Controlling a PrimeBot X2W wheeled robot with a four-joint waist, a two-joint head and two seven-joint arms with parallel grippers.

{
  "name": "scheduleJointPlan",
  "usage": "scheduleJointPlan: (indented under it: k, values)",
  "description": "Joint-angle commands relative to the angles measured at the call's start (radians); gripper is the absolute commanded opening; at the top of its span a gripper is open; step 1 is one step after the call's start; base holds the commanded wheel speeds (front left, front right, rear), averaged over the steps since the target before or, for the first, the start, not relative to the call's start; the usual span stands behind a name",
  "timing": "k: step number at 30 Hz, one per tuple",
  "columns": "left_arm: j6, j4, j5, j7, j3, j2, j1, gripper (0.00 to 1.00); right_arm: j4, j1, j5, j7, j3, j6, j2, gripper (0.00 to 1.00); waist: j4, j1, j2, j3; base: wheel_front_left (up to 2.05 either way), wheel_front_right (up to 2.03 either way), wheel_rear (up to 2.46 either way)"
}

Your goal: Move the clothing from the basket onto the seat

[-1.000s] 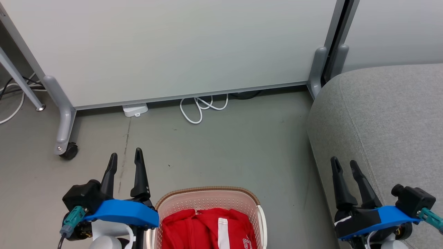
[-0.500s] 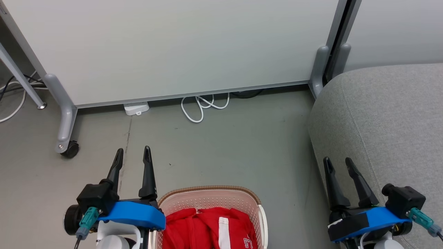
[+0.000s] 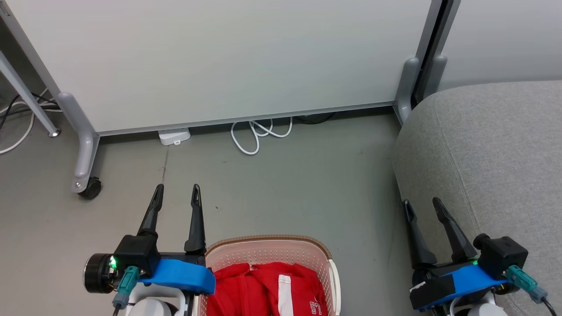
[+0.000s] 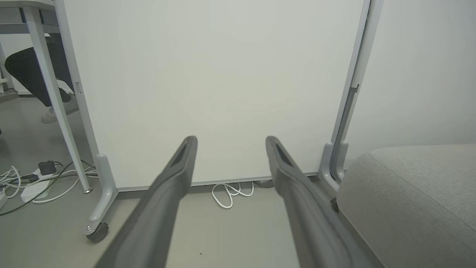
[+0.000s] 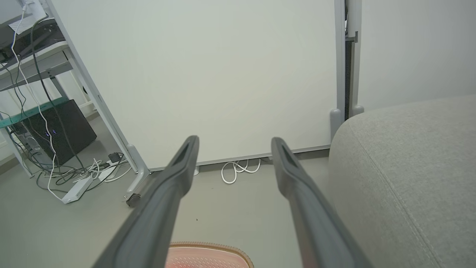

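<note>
Red clothing (image 3: 268, 287) with white trim and numerals lies heaped in the cream basket (image 3: 263, 248) at the bottom centre of the head view; the basket's brown rim (image 5: 212, 246) also shows low in the right wrist view. The grey seat (image 3: 487, 145) fills the right side, seen too in the left wrist view (image 4: 420, 197) and right wrist view (image 5: 409, 167). My left gripper (image 3: 177, 191) is open above the floor just left of the basket, holding nothing. My right gripper (image 3: 422, 204) is open beside the seat's left edge, empty.
A white partition panel (image 3: 219, 61) on castor feet (image 3: 90, 188) stands behind the floor space. A coiled white cable (image 3: 257, 134) and a small white box (image 3: 174, 136) lie at its base. More cables and a desk leg (image 4: 48, 96) are at left.
Both grippers have drifted inward toward the basket, the left one rolling a little. The view has shifted slightly. Both stay open.
</note>
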Motion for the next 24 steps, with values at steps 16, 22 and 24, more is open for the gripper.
scheduleJointPlan:
  k: [16,22,24]
  values:
    - [-0.002,-0.003,0.142,-0.036,-0.008,-0.007,-0.018,1.0,-0.009,-0.017,-0.132,-0.037,0.023,0.003,-0.006,1.0,0.002,0.0,0.0,0.008,0.0,0.0,0.0]
    - [-0.004,-0.003,0.184,-0.047,-0.01,-0.011,-0.016,1.0,-0.007,-0.02,-0.172,-0.048,0.03,0.003,-0.006,1.0,0.003,0.0,0.0,0.009,0.0,0.0,0.0]
    - [-0.007,-0.003,0.186,-0.047,-0.008,-0.012,-0.017,1.0,-0.006,-0.021,-0.171,-0.048,0.03,0.003,-0.006,1.0,0.004,0.0,0.0,0.01,0.0,0.0,0.0]
